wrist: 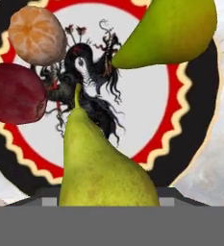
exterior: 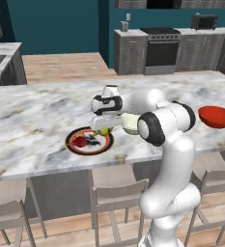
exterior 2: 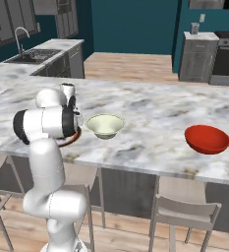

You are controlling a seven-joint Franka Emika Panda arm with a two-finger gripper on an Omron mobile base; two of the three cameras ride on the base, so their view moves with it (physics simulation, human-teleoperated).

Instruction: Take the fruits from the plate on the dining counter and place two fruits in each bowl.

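On the dining counter (exterior: 36, 116) lies the plate (wrist: 200, 110), black-rimmed with a red ring. My gripper (exterior: 103, 129) hangs low over its right side, shut on a green pear (wrist: 104, 168) that hides the fingertips in the hand view. Three fruits lie on the plate: a yellow-green one (wrist: 171, 31), a tan-orange one (wrist: 36, 34) and a dark red one (wrist: 15, 93). The cream-white bowl (exterior 2: 105, 125) stands just right of the plate. The red bowl (exterior 2: 207, 139) sits farther right on the same counter. In the left base view my arm partly covers the cream-white bowl (exterior: 129, 123).
Grey stools (exterior: 119, 193) stand along the counter's near edge. Dark cabinets and an oven (exterior: 161, 48) line the far wall, and a sink (exterior 2: 37, 53) sits on the counter at the far left. Bare marble lies between the two bowls.
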